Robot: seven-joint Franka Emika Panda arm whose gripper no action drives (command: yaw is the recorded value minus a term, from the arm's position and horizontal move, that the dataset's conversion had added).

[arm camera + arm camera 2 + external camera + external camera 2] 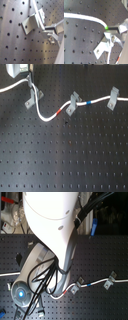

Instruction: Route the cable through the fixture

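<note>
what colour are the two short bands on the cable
One red band and one blue band on the white cable, clearest in the first exterior view.

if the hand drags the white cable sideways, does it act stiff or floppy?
Probably floppy: the cable sags in a loose curve between the clips in the first exterior view. Likely light too; it is held up off the board without kinking. Where it passes the clips it may snag rather than slide. The hand's grip on it is unclear.
</note>
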